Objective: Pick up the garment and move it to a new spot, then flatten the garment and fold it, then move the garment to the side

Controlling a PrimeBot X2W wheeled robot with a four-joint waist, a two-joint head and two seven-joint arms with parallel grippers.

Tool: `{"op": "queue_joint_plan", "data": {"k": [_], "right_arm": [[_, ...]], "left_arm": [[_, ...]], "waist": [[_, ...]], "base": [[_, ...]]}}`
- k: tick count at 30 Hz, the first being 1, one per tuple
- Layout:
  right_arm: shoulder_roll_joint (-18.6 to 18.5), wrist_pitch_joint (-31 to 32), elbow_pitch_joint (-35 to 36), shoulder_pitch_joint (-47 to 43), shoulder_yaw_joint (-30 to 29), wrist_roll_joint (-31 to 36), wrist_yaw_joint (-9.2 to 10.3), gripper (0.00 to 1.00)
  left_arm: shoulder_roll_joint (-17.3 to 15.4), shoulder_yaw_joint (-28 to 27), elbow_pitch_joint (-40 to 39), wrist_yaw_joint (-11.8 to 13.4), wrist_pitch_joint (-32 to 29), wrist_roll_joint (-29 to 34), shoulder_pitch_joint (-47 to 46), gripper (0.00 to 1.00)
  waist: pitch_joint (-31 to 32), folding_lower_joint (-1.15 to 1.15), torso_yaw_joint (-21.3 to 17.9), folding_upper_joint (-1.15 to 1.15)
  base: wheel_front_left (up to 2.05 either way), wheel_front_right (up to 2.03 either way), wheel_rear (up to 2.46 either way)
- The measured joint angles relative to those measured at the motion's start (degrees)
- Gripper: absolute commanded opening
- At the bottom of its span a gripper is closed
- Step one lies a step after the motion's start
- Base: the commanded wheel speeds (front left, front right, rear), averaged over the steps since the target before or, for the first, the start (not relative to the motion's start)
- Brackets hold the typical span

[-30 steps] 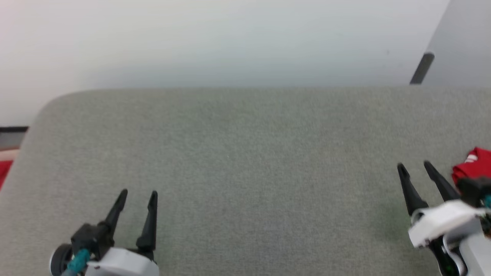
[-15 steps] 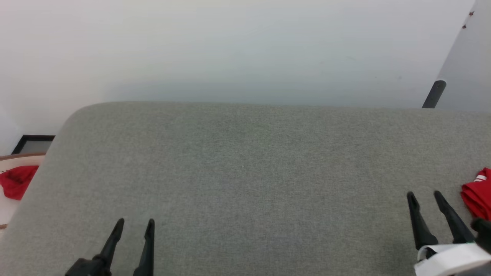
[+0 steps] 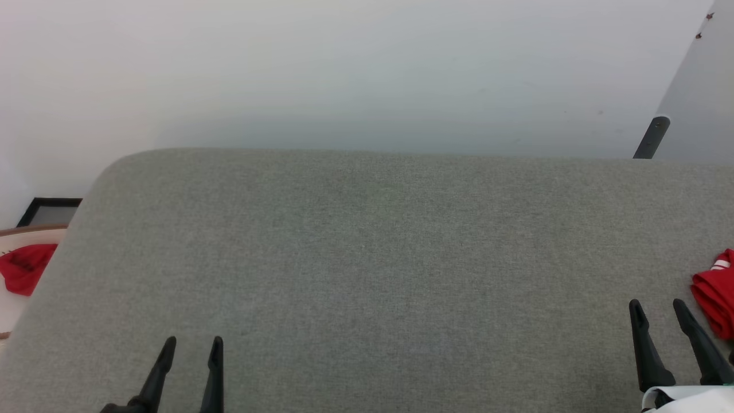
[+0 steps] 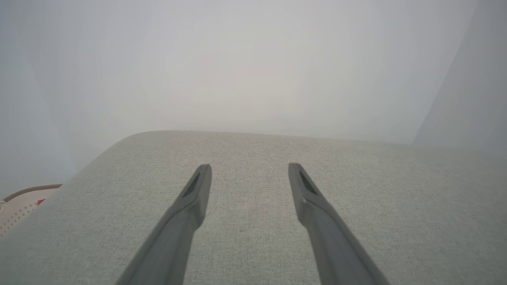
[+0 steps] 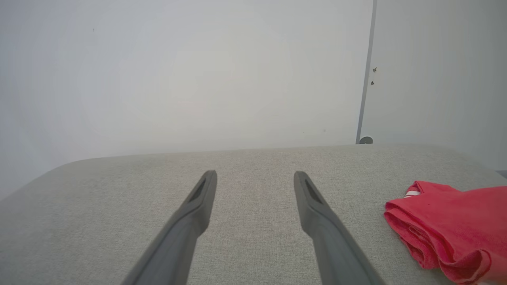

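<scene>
Head view, my listing from near edge to far:

1. Left gripper [image 3: 193, 341]: lower left, over the grey fabric table [image 3: 367, 241]. Its two dark fingers are spread apart and I see nothing between them.
2. Right gripper [image 3: 656, 304]: lower right. Its fingers are likewise spread and empty, tips pointing away from me, with a white wrist housing at the bottom edge.
3. The garment [image 3: 715, 292]: bright red, folded in layers on the table at the right border and cut off by the frame. A bit of white striped trim shows at its top. It lies just beside the right gripper's outer finger, apart from it as far as I can tell.
4. Basket [image 3: 8, 312]: cream with a brown rim, off the table's left edge, holding a plain red cloth [image 3: 24, 267].
5. Black frame [image 3: 49, 209]: against the pale wall [image 3: 344, 69], beyond the basket.
6. Dark post [image 3: 651, 137]: slanted, past the table's far right edge, at the foot of a grey panel [image 3: 702, 97].

Left wrist view: fingers [image 4: 186, 213] wide apart above the grey fabric, with the table's rounded corner ahead. The perforated basket peeks in at lower left.

Right wrist view: fingers [image 5: 186, 221] wide apart and empty. The garment sits on the table to their right, folded over in soft layers, clear of the nearer finger.
</scene>
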State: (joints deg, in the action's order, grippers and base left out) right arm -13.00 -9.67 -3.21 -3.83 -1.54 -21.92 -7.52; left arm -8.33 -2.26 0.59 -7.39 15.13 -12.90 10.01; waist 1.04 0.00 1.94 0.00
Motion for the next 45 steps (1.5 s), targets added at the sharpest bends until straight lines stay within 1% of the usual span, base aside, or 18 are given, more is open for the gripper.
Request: {"op": "queue_joint_plan", "data": {"k": [10,28,29,34,45], "right_arm": [[1.22,1.09,1.88,-0.4,-0.77,0.88,0.0,1.0],[1.86,0.94,1.79,-0.44,-0.12,0.49,0.0,1.0],[1.92,0.96,1.54,-0.44,-0.09,0.52,0.0,0.0],[3.07,1.3,-1.15,-1.33,0.24,0.32,0.0,0.0],[4.12,3.37,-2.67,-0.65,-0.19,-9.96,0.0,0.0]], "left_arm": [[0.19,0.16,-0.14,0.0,0.0,0.41,-0.05,1.0],[0.89,-0.96,-0.62,0.0,0.0,0.38,-0.07,1.0],[0.96,-0.9,-0.31,0.0,0.0,0.35,-0.06,0.0],[1.81,-0.36,2.38,0.0,-0.09,-0.1,0.7,0.0],[1.98,-0.26,4.04,0.01,-2.9,-12.04,-0.87,0.0]], "waist": [[0.03,0.0,-0.28,0.0],[0.42,0.0,-0.24,0.0],[0.41,0.0,-0.25,0.0],[0.4,0.0,-0.27,0.0],[0.26,0.0,-0.42,0.0]], "base": [[0.0,0.0,0.0],[0.0,0.0,0.0],[0.0,0.0,0.0],[0.0,0.0,0.0],[0.0,0.0,0.0]]}}
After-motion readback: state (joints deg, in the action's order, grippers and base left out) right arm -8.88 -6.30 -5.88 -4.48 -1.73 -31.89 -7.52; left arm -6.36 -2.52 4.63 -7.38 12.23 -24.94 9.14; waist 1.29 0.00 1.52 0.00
